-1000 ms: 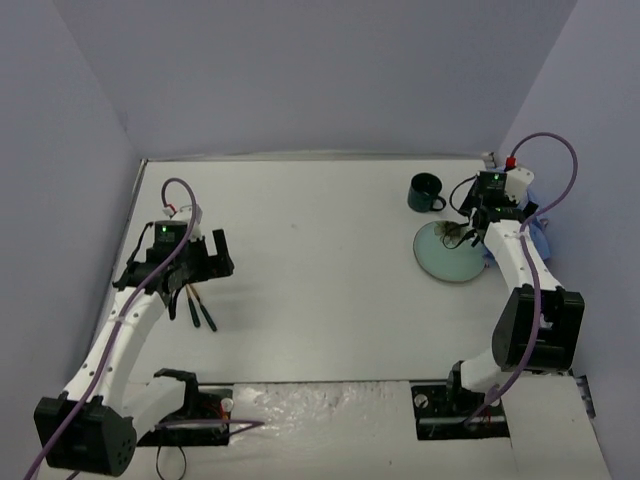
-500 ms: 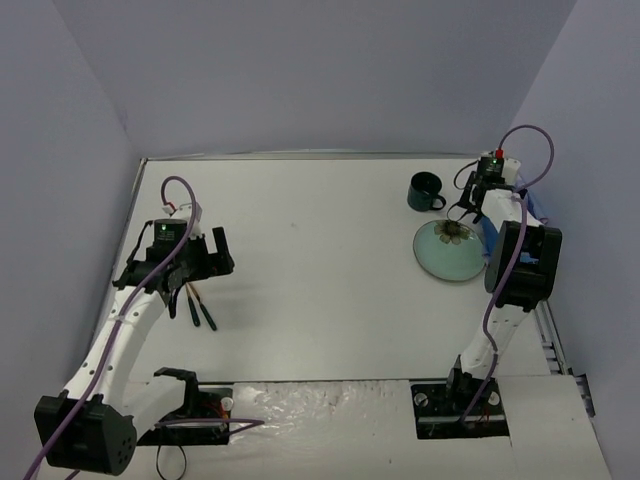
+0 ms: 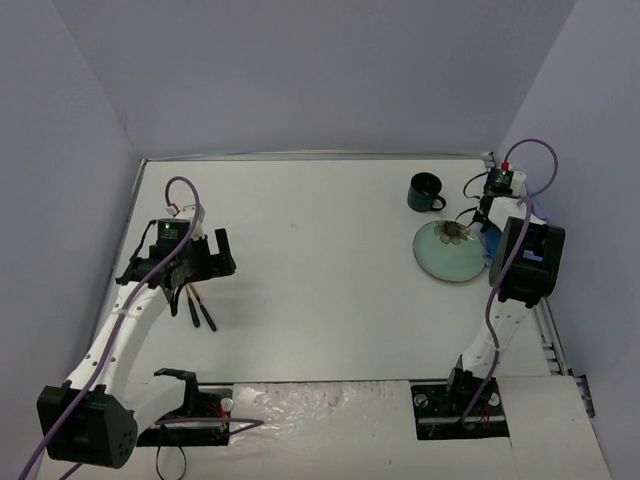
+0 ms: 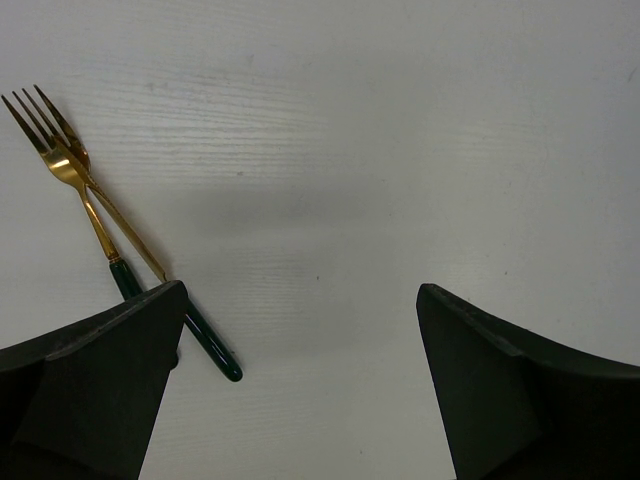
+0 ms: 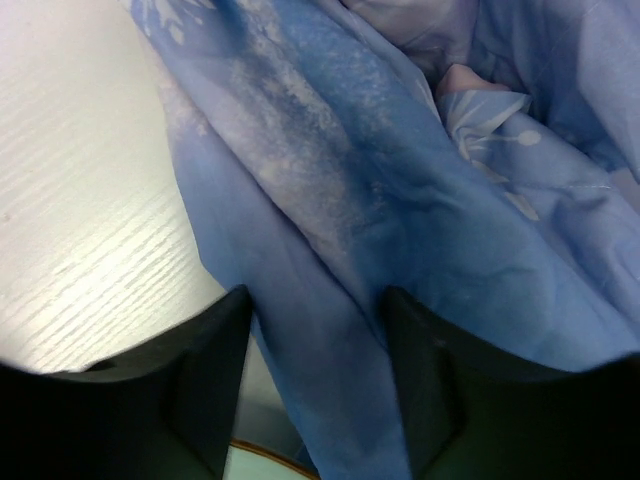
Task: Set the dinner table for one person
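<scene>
— On the left half of the dinner table (image 3: 300,260), what lies under the arm?

— Two gold utensils (image 4: 95,205) with dark green handles. They lie flat on the white top and cross each other just below their heads. A fork's tines show at the far end.

— And the left gripper (image 4: 300,290)?

— It hangs above the bare top with its jaws spread wide and nothing between them. The utensils lie off to one side. In the wrist view one handle runs under the edge of a finger.

— The right side?

— A dark mug (image 3: 424,192) stands upright near the far right corner, its handle turned to the right. Just nearer than it lies a pale green plate (image 3: 448,262) with a dark motif by its far rim. Mug and plate are close but apart.

— Where is the right gripper (image 5: 318,300)?

— At the table's right edge, just right of the plate. It points down into a crumpled blue cloth (image 5: 460,200) flecked with white. Its fingers stand partway closed, and a fold of the cloth fills the gap. Whether the pads truly pinch that fold, I cannot tell.

— And the table itself?

— Matte white, spanning the whole floor of the top view, with both arms' bases at its near edge.
</scene>
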Action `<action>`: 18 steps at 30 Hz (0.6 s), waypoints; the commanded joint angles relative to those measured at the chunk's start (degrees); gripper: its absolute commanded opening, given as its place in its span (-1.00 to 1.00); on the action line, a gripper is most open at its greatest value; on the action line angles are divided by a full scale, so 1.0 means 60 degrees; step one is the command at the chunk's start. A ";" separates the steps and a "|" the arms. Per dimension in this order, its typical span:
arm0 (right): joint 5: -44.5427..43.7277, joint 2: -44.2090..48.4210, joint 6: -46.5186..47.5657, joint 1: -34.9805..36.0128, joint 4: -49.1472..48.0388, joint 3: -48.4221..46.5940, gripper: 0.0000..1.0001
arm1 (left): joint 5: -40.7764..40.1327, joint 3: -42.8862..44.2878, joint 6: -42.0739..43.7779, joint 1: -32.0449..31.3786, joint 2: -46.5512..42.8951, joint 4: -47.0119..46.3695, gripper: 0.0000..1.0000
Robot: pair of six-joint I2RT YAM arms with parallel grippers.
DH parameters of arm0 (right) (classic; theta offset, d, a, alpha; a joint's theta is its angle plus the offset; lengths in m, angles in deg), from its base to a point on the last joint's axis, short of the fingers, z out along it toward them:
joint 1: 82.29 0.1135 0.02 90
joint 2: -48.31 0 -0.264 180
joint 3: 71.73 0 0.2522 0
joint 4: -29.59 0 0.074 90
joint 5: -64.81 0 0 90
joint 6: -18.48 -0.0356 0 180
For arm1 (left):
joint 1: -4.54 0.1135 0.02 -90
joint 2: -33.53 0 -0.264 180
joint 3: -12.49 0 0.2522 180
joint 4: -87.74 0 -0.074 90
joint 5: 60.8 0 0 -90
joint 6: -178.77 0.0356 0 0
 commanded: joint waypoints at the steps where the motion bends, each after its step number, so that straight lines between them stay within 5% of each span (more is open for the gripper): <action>1: 0.0315 0.0378 0.0105 -0.0137 -0.0574 0.0089 -0.22 | 0.0126 0.0189 -0.0013 -0.0001 -0.0051 -0.0559 0.94; 8: 0.0381 0.1341 0.0224 -0.0097 -0.0577 0.0135 -0.99 | 0.0198 0.0161 -0.0042 -0.0005 -0.0098 -0.0573 0.94; 18: 0.0263 0.4785 0.0192 0.0436 -0.0434 -0.0242 -1.00 | 0.0423 0.0894 -0.0266 -0.0034 0.0165 0.0109 0.94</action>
